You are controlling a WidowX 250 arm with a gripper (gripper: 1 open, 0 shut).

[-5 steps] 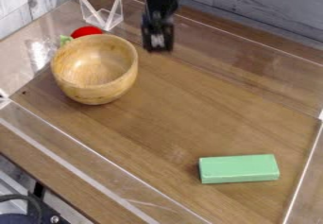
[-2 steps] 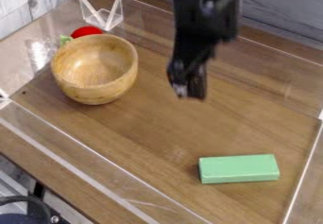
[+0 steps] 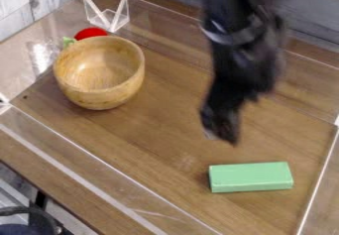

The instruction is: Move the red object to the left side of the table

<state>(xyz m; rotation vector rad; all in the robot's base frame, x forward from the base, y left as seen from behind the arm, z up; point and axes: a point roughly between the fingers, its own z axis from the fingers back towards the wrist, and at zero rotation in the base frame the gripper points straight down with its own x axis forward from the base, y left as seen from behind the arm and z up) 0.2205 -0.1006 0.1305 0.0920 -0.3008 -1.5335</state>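
Note:
The red object is a small red toy fruit with a pale green leafy end. It lies at the far left of the table, just behind the wooden bowl, which hides part of it. My gripper is a dark, motion-blurred shape over the middle right of the table, far from the red object and a little above the green block. Its jaws look open and hold nothing.
A low clear acrylic wall edges the tabletop. A folded clear piece stands at the back left corner. The green rectangular block lies near the front right.
The arm has swept from the back of the table, near the bowl, forward and to the right toward the green block. The red object, bowl and block have not moved.

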